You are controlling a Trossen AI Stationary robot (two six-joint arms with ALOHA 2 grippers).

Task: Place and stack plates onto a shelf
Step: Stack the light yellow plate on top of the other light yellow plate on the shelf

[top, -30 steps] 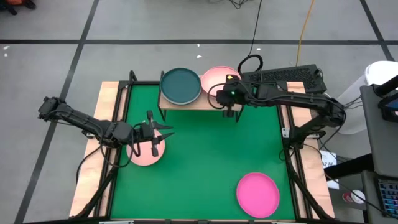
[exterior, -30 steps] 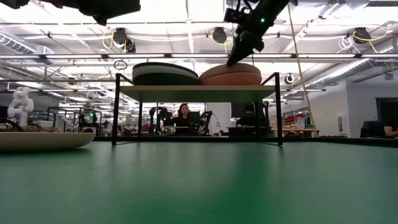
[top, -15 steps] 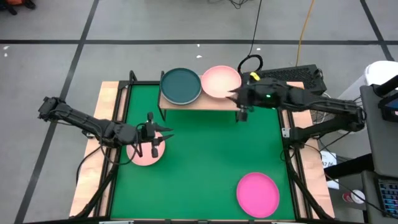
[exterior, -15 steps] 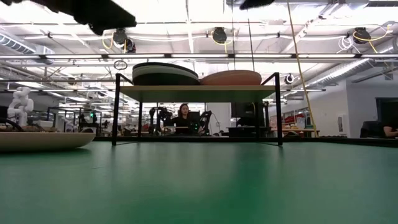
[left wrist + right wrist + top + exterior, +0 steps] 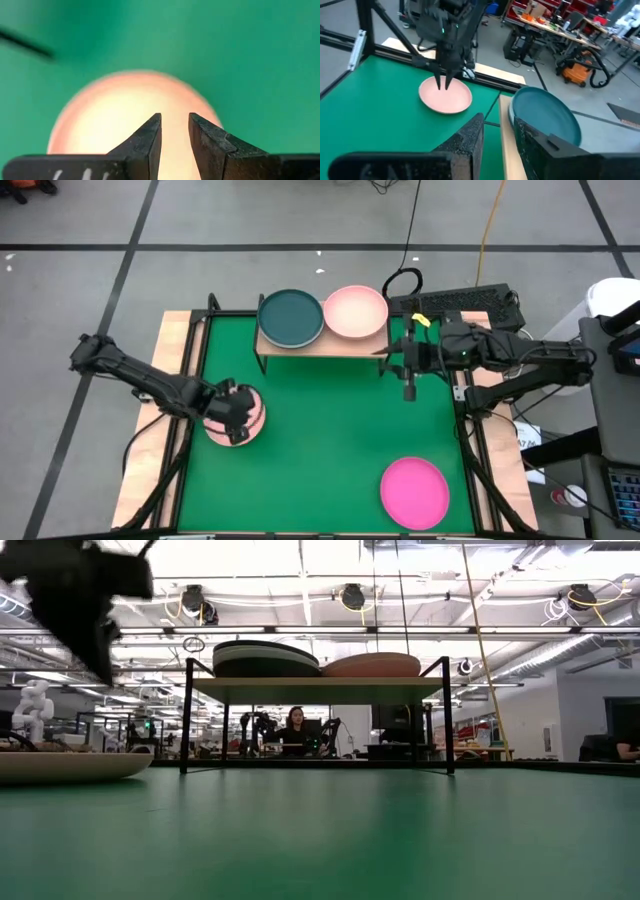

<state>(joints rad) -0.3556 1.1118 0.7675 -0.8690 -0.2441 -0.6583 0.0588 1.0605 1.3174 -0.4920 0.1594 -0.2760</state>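
Note:
The shelf (image 5: 322,345) stands at the table's far edge. On it a dark teal plate (image 5: 290,317) tops the left stack and a light pink plate (image 5: 356,311) tops the right stack (image 5: 370,665). Another light pink plate (image 5: 228,430) lies flat on the green table at the left. My left gripper (image 5: 175,120) hangs above it, pointing down, open by a narrow gap. My right gripper (image 5: 388,355) floats to the right of the shelf, pointing toward the table's left, open and empty (image 5: 497,125). A magenta plate (image 5: 414,492) lies near the front right.
The shelf's black legs (image 5: 185,720) stand on the green table top. Wooden table borders (image 5: 170,380) and black frame rails run along both sides. A keyboard (image 5: 460,302) and cables lie behind the shelf. The middle of the green table (image 5: 330,430) is bare.
My left gripper has tipped from nearly level to pointing down and has sunk well down over the pink plate on the table. My right gripper has drawn back from the pink plate on the shelf, up and toward the table's right edge; that plate stays on its stack.

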